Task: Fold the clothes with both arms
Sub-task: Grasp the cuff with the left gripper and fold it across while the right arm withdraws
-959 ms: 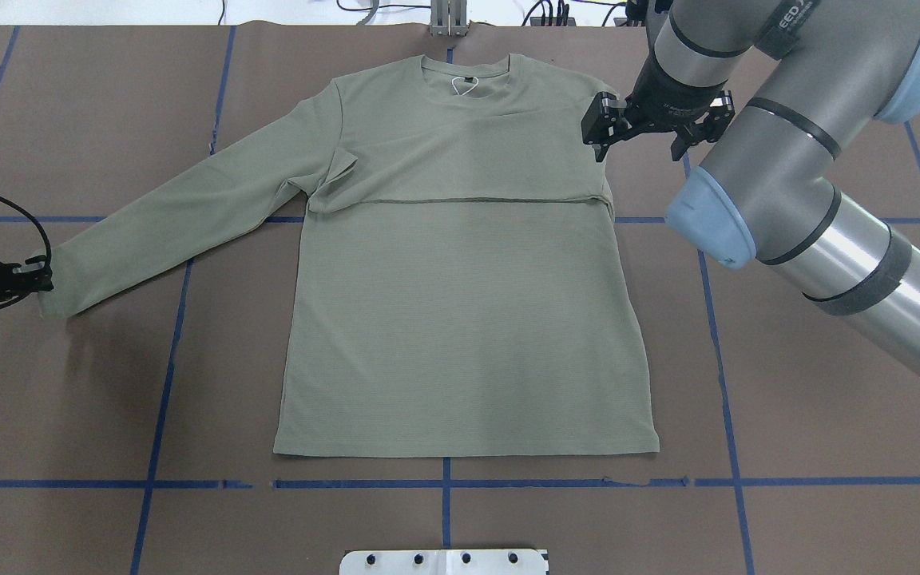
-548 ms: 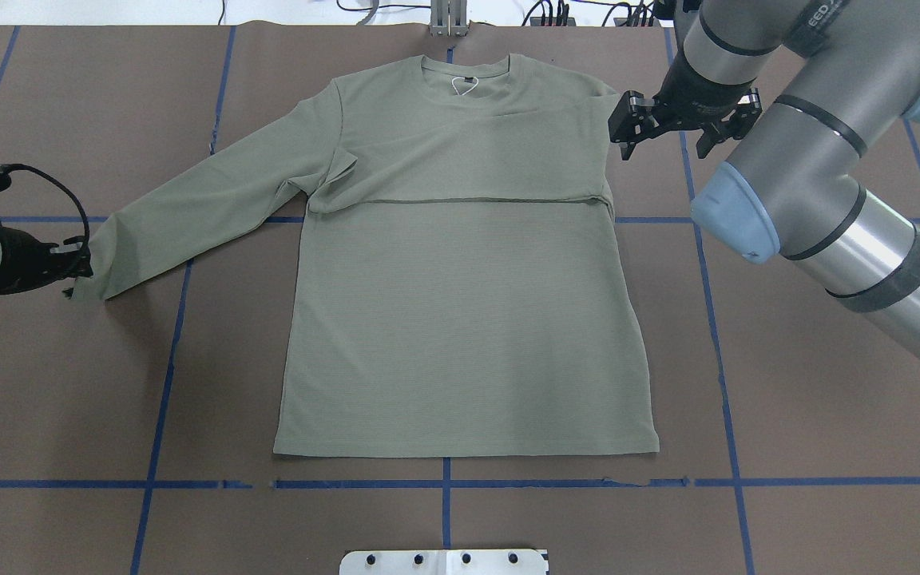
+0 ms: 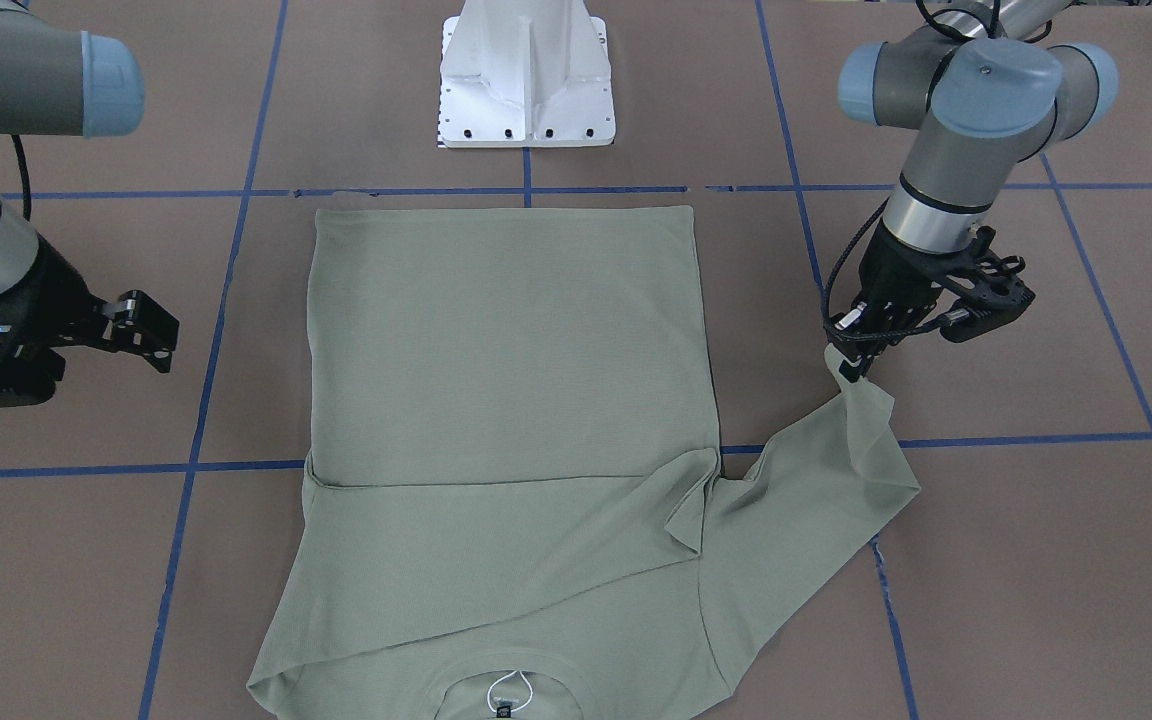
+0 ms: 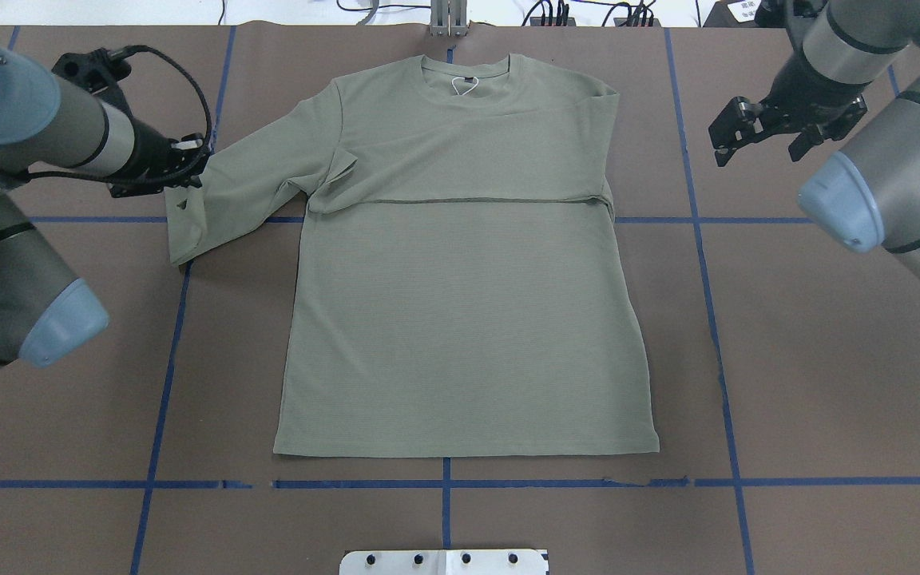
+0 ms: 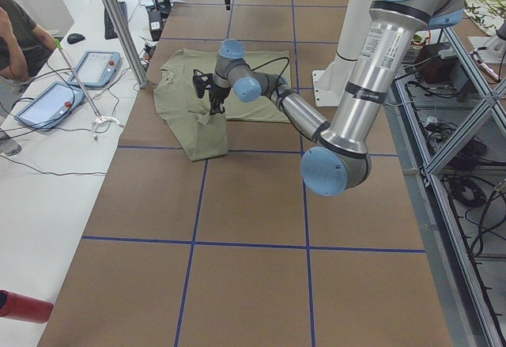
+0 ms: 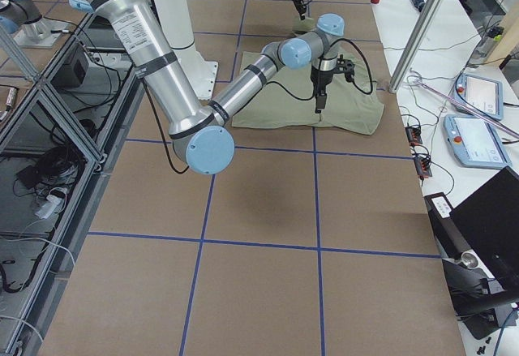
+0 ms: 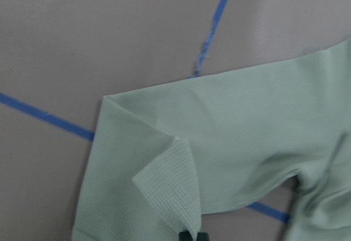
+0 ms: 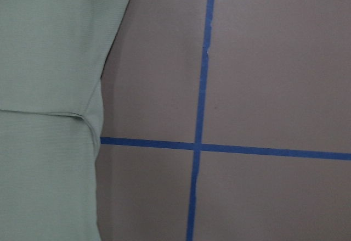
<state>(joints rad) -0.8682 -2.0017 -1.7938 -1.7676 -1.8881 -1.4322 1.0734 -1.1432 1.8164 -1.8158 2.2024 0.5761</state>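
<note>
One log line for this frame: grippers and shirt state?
left gripper shut on sleeve cuff, lifted off table | right gripper open, clear of shirt | shirt flat, other sleeve folded across chest

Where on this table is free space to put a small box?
Bare brown table lies between the pale sage-green knit shirt and the open black right gripper, and between the shirt's hem and the white metal base plate. Crowded: the robot's left side, where the black left gripper holds the sleeve.
</note>
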